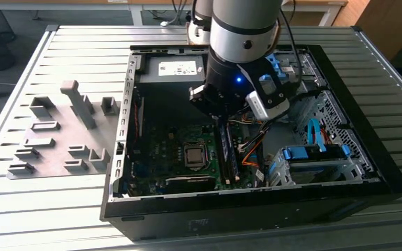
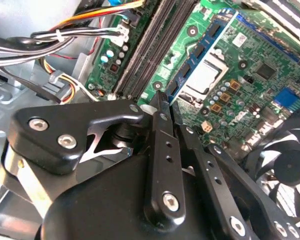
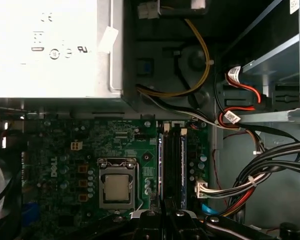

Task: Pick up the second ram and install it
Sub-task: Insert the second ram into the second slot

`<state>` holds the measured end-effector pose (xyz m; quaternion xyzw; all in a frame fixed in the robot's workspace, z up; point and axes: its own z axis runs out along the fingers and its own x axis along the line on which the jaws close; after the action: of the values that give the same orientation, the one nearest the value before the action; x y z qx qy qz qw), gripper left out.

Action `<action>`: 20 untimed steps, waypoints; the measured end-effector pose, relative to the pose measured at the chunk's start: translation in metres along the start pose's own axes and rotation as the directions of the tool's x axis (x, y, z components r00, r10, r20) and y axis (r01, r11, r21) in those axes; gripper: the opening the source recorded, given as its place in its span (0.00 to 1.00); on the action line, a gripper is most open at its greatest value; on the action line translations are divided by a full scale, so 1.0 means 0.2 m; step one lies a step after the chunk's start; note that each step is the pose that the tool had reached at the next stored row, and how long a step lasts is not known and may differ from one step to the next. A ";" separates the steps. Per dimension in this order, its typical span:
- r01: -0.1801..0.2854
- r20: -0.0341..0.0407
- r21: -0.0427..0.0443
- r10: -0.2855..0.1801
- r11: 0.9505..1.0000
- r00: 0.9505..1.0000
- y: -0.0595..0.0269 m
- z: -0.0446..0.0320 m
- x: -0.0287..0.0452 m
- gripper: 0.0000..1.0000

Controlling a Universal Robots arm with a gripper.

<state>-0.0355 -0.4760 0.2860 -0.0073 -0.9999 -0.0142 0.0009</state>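
Observation:
My gripper (image 1: 220, 120) hangs inside the open computer case (image 1: 121, 157), low over the green motherboard (image 3: 125, 145). In the second wrist view the gripper (image 2: 161, 100) is shut, its black fingers (image 2: 162, 150) meeting at the tip, and I see the edge of a thin ram between them. The tip stands at one end of the memory slots. The long, thin ram (image 3: 177, 165) is held at the fingertips above the board; I also see the ram (image 1: 227, 157) as a dark strip running away from the gripper in the exterior view, and the ram (image 2: 157, 45) in the second wrist view. I cannot tell which stick is the second one.
Bundled cables (image 3: 260, 180) and drive cages (image 1: 320, 157) crowd the side of the slots toward the exterior view's right. The power supply (image 3: 50, 45) sits at the case's far end. A fan (image 2: 285, 165) lies near the socket. Grey fixture blocks (image 1: 61, 130) stand on the table at the exterior view's left.

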 end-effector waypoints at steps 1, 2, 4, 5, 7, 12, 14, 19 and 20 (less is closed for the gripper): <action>0.000 0.000 0.000 0.000 1.000 1.000 0.000 0.001 -0.001 0.14; 0.000 0.000 0.000 0.000 1.000 1.000 0.000 0.000 -0.001 0.14; 0.000 0.000 0.000 0.000 1.000 1.000 0.000 0.001 -0.001 0.14; 0.000 0.000 0.000 0.000 1.000 1.000 0.000 0.001 -0.001 0.14; 0.000 0.000 0.000 0.000 1.000 1.000 0.000 0.002 -0.001 0.14; 0.000 0.000 0.000 0.000 1.000 1.000 0.000 0.003 -0.001 0.14; 0.000 0.000 0.000 0.000 1.000 1.000 0.000 0.003 -0.001 0.14; 0.000 0.000 0.000 0.000 1.000 1.000 0.000 0.019 -0.021 0.14; 0.000 0.000 0.000 0.000 1.000 1.000 -0.001 0.028 -0.022 0.14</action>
<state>-0.0310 -0.4760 0.2805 -0.0073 -0.9999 -0.0142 0.0010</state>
